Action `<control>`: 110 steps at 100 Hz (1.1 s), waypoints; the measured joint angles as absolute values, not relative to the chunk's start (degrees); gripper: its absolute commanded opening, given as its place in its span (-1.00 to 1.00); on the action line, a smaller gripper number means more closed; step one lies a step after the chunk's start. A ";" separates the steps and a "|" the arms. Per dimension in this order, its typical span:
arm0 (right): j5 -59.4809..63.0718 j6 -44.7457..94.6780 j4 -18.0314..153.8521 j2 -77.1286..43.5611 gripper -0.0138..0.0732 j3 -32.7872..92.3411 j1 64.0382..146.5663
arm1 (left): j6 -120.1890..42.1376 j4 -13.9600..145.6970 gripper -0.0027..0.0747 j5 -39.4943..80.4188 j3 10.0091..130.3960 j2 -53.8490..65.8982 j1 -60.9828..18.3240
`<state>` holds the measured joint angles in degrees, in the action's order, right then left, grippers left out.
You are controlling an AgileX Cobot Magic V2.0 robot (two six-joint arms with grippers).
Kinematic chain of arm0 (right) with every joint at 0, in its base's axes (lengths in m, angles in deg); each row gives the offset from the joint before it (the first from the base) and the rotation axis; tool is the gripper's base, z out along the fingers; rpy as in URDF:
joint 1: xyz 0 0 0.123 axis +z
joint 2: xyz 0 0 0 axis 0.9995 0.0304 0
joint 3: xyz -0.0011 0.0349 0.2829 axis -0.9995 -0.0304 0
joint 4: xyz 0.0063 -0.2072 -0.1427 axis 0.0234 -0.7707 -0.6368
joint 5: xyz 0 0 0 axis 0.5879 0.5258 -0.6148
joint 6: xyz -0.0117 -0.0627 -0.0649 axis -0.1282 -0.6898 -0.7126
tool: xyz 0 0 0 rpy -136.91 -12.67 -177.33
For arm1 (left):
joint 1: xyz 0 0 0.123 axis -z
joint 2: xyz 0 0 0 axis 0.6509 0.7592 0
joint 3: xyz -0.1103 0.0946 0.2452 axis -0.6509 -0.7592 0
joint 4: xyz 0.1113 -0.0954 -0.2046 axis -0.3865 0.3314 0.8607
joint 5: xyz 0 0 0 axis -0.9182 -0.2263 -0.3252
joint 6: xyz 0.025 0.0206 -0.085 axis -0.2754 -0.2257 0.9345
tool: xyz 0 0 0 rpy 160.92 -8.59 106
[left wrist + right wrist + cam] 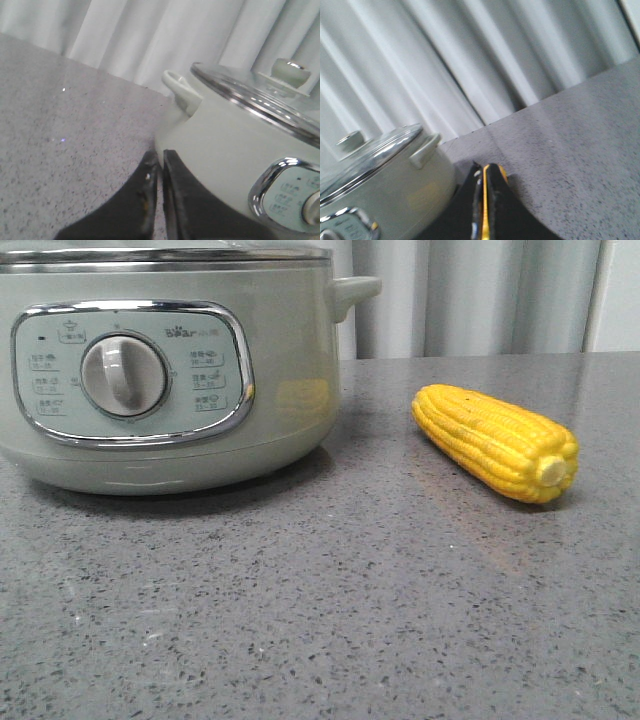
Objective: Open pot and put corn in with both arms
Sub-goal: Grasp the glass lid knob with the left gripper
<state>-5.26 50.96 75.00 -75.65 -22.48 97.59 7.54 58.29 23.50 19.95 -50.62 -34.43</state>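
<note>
Nothing of the task looks done yet. The electric cooker (170, 370) stands toward the left part of the grey speckled countertop (330, 620), control panel and round dial (124, 376) facing the front camera, "Bear" logo legible. Its glass lid (250, 95) sits on the metal rim, pale knob (290, 71) on top, so the pot is closed. The corn cob (497, 441) lies on its side on the bare counter to the right of the cooker, apart from it, pale stub end pointing toward the near right. Neither arm appears in the front view. Left gripper (160, 165): fingers drawn together with only a thin slit between them, nothing held, low beside the cooker's wall on the side away from the corn. Right gripper (485, 172): fingers likewise pressed together, empty, a yellow strip showing along the seam; it sits low over the counter with the cooker's side handle (424, 149) in its view. Judged remaining: lift the lid off, pick up the cob, place it inside; all steps outstanding. Surface: matte stone-look grey with fine dark flecks, faint yellow reflection of the cob on the cooker wall. Room: pleated pale grey curtains (480, 295) hang along the far edge of the counter.
</note>
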 measured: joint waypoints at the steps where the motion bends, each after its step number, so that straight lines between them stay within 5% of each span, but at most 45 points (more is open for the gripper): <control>1: -4.12 50.96 74.68 -75.64 -0.87 -21.54 97.59 | 7.54 57.69 -0.98 23.04 20.75 -50.21 -34.43; 11: 3.39 50.85 69.59 -72.75 -0.86 -15.08 97.59 | 6.28 54.39 -0.86 19.36 26.41 -46.33 -34.43; 23: 9.92 50.61 64.69 -67.81 -0.75 -8.15 97.59 | 1.83 53.26 -0.21 17.09 32.44 -40.79 -34.43; 37: 13.91 48.14 62.88 -62.21 -0.17 -1.58 97.59 | -1.63 53.16 0.29 16.84 37.91 -33.83 -34.43; 49: 15.28 47.02 62.44 -57.99 0.38 2.44 97.59 | -3.20 53.27 0.30 16.63 42.54 -26.85 -33.82; 58: 15.85 47.02 62.32 -55.09 0.58 4.56 97.59 | -5.38 53.38 0.30 17.46 46.48 -20.98 -31.25; 110: 15.70 46.60 62.32 -49.74 0.57 5.73 97.59 | -6.94 53.92 0.30 38.92 60.81 13.54 -10.44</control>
